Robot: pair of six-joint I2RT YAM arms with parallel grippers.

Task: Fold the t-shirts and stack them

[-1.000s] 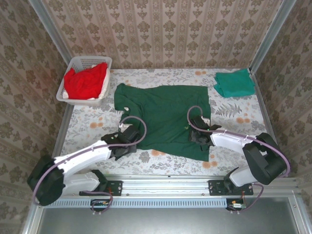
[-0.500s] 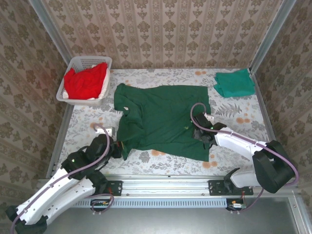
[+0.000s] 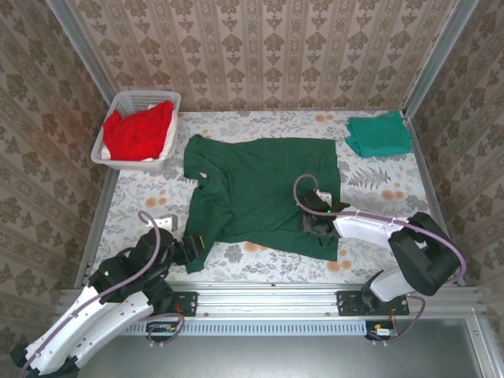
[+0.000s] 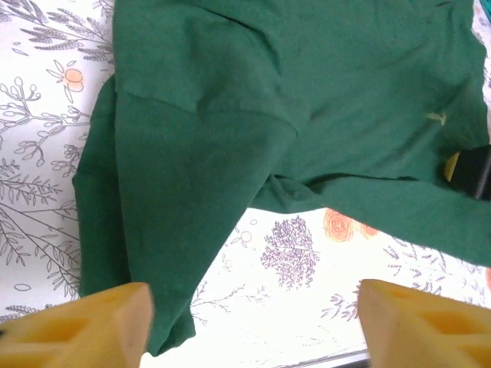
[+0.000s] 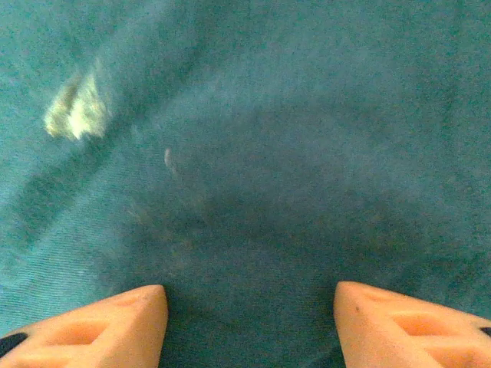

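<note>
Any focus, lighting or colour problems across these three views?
Top external: sharp and evenly lit, shadows soft. Left wrist: the dark green shirt is crisp, the left gripper soft-edged at the bottom. Right wrist: very close, the shirt blurs and looks bluish-teal rather than the green seen elsewhere.

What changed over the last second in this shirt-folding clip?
The left claw drew back toward the near edge, dragging a corner of the dark green shirt along, then opened and let go. The right claw edged slightly left, open on the shirt. The red shirts, basket and teal shirt stayed put.
</note>
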